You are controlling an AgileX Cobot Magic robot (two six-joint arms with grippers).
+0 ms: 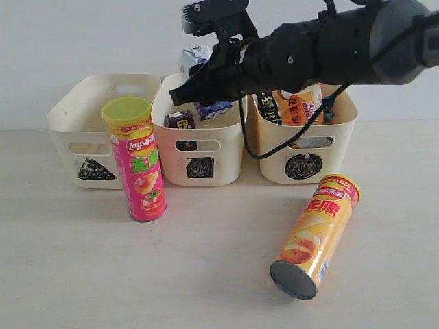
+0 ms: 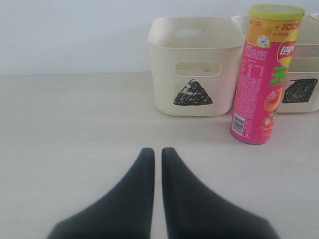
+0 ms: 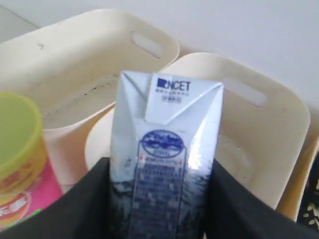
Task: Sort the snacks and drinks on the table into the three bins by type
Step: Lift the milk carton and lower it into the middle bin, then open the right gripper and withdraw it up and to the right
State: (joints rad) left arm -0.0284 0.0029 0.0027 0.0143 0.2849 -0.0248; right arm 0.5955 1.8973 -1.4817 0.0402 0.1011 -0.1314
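Over the middle bin point(image 1: 199, 147), marked with a black scribbled square, the right gripper point(image 1: 204, 86) reaches across from the right and pinches a white and blue drink carton point(image 3: 164, 164) between its dark fingers point(image 3: 237, 206). The carton's gable top reads "NCET" above a blue oval emblem and fine print too small to read. Its long axis stands nearly upright, with the gable end up and leaning slightly left.

A small dark box point(image 1: 180, 121) stands inside the same bin. The right bin point(image 1: 343, 130), marked with a scribbled circle, holds an orange noodle packet point(image 1: 300, 106) printed with Chinese characters and a black-banded packet point(image 1: 267, 106) beside it. A black cable point(image 1: 250, 140) loops down from the arm in front of that bin.

The left bin point(image 2: 192, 74) bears a black triangle. Just in front of it, toward the middle bin, the pink chip tube point(image 2: 266, 74) stands upright with its yellow lid on top, showing a "Lay's" logo and "100" on its upper band.

Nearer and to the right, the orange-yellow chip tube point(image 1: 315, 236) lies on its side on the table point(image 1: 82, 274), grey base pointing near-left, lid end far-right, with red Chinese characters along it.

The left gripper point(image 2: 157, 154) hovers well above bare table, fingers pressed almost together with nothing between them.
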